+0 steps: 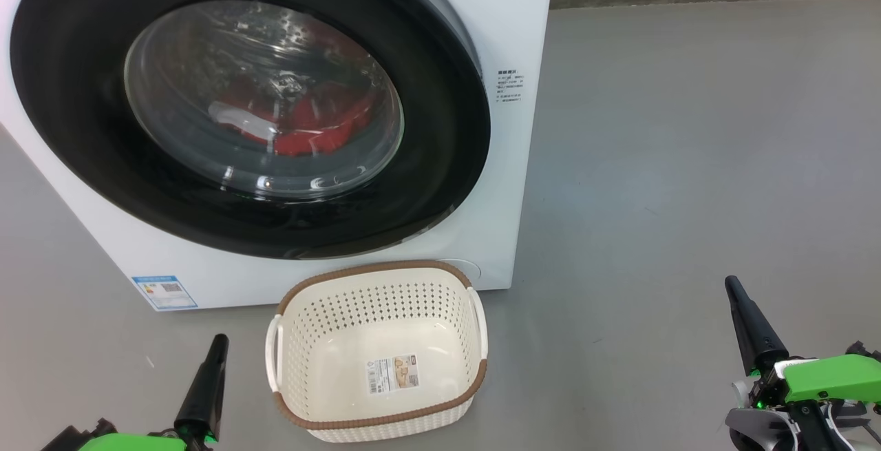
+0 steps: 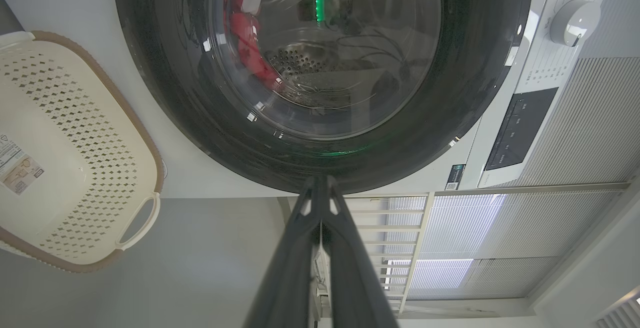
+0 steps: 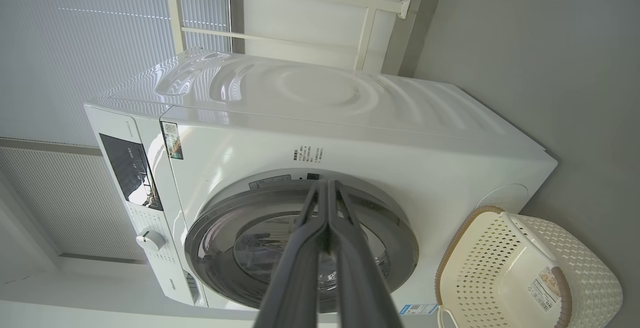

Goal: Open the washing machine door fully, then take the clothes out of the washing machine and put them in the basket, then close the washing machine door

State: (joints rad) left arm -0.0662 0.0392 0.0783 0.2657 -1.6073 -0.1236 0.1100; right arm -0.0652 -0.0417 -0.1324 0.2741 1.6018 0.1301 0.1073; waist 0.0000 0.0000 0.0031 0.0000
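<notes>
The white washing machine (image 1: pixel 509 17) stands at the upper left of the head view. Its door (image 1: pixel 82 162), a glossy black ring around bulging glass, lies against the machine's front. Red clothes (image 1: pixel 316 127) with white parts lie in the drum behind the glass. The cream basket (image 1: pixel 377 413) with a brown rim stands on the floor before the machine and holds nothing but a paper label. My left gripper (image 1: pixel 219 342) is shut at the lower left, beside the basket. At the lower right my right gripper (image 1: pixel 732 286) is shut too, well away from the machine. Nothing is between either pair of fingers.
Grey floor (image 1: pixel 688 162) stretches to the right of the machine. A wall base runs along the far edge. The left wrist view shows the machine's dial (image 2: pixel 574 21) and dark control panel (image 2: pixel 520 127). White blinds and a pale frame (image 3: pixel 370 12) stand behind the machine.
</notes>
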